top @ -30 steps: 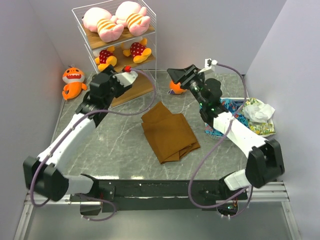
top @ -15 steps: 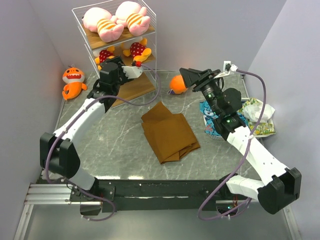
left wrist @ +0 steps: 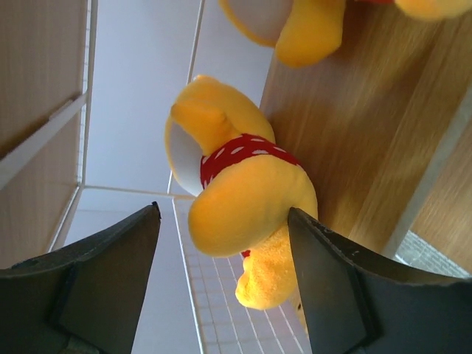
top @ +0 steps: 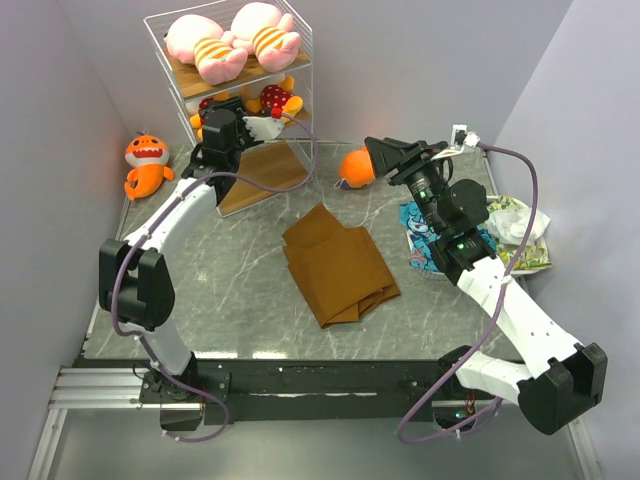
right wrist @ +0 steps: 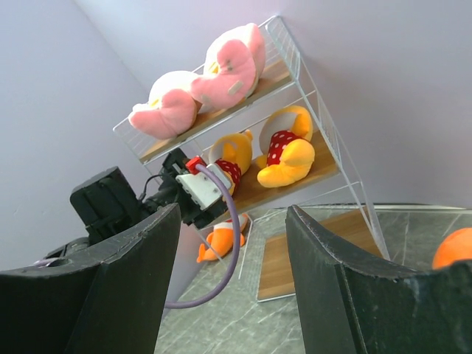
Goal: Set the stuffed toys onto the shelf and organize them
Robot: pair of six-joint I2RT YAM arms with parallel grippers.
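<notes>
Top view: shelf (top: 303, 62) at the back left of the table (top: 220, 290). Left pink toy (top: 203, 45) and right pink toy (top: 262, 33) lie side by side on the top board. Left yellow toy (top: 200, 121) and right yellow toy (top: 278, 100) are on the middle board. The bottom board is bare. Left shark (top: 145, 164) is on the table by the left wall, beside the shelf, not on it. Right shark (top: 355, 166) is on the table right of the shelf, just beside the right gripper (top: 385, 155). Left gripper (top: 237, 114) reaches into the middle level at the left yellow toy. Brown cloth (top: 337, 262) lies mid-table and the patterned fabric pile (top: 518, 232) is at the right edge.

Left wrist: fingers spread wide, with the left yellow toy between them, lying on the wood board. The far finger is clear of the toy. The near one overlaps it (contact: cannot tell). A bit of the other yellow toy shows at the frame edge.

Right wrist: fingers spread, nothing between them, aimed at the shelf from well apart. Both pink toys are up top and both yellow ones are on the middle board. The left shark shows behind the wire frame. The right shark is cut off at the frame's right edge.
</notes>
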